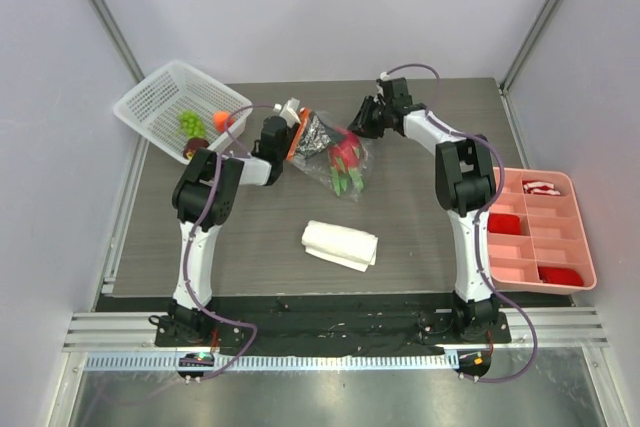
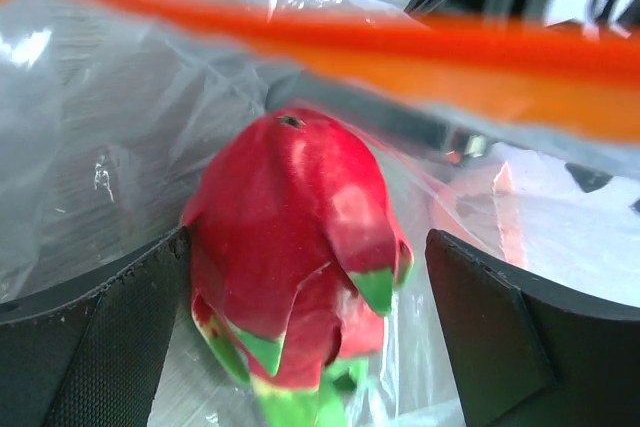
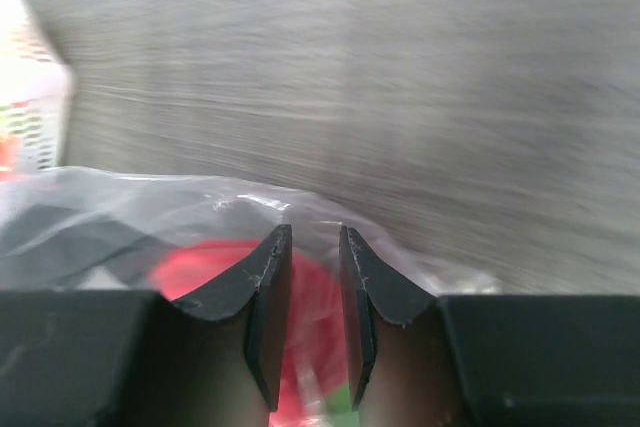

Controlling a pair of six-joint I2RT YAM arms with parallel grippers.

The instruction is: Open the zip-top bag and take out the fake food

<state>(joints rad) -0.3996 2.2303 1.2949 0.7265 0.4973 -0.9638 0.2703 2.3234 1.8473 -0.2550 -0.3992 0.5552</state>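
Lying toward the back of the table, the bag is crinkled up between the two grippers. Its orange strip is at the left end, and in the left wrist view it runs blurry across the top. The dragon fruit sits inside the bag, red with green tips. Its bottom is cut off by the picture edge.

The left gripper is at the strip end with its fingers spread wide, one on each side of the fruit. It is hard to see if they are inside the plastic or outside it.

The right gripper is at the bag's other end. Its fingers are nearly together, and red shows through the thin gap. Whether they pinch the plastic cannot be told.

Left of the bag, a white basket holds grapes, an orange and a dark fruit. A white cloth lies nearer the arms. A pink tray sits at the right edge.
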